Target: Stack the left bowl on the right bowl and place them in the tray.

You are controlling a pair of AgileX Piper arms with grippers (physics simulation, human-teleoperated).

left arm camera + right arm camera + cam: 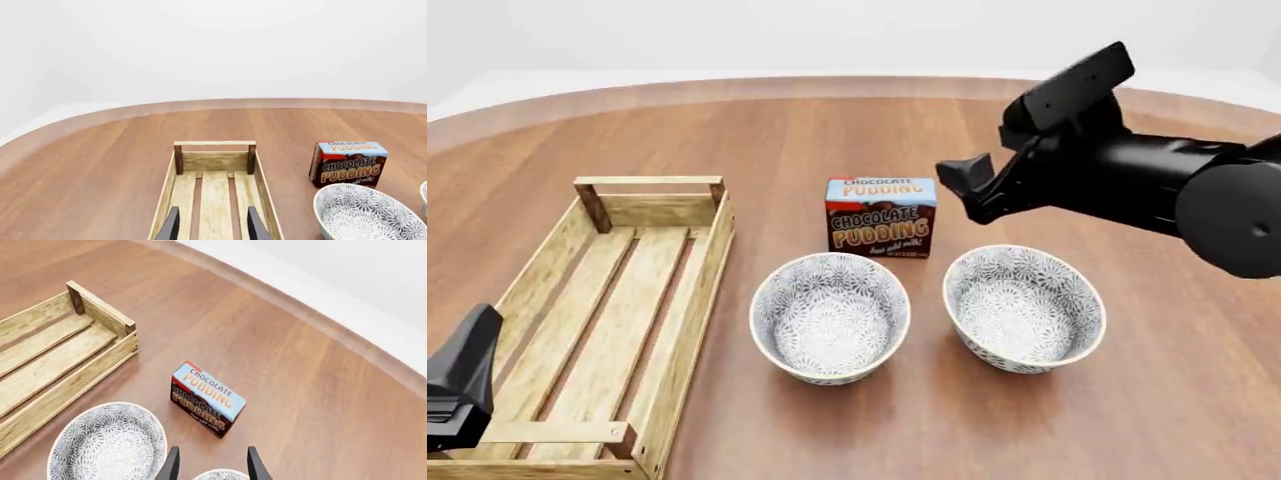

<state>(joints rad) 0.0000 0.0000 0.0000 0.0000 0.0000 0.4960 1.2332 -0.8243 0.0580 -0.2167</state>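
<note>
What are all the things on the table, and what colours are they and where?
Round patterned ceramic bowls: two, grey-and-white, side by side near the front middle; left bowl, right bowl.
Long slatted light-wood tray: one, pale wood, on the left, nothing in it.
Chocolate pudding box: one, brown and blue, upright just behind the bowls.
Round wooden table: one, reddish brown, under everything.
Left gripper: one, black, open over the tray.
Right gripper: one, black, open above the right bowl.
</note>
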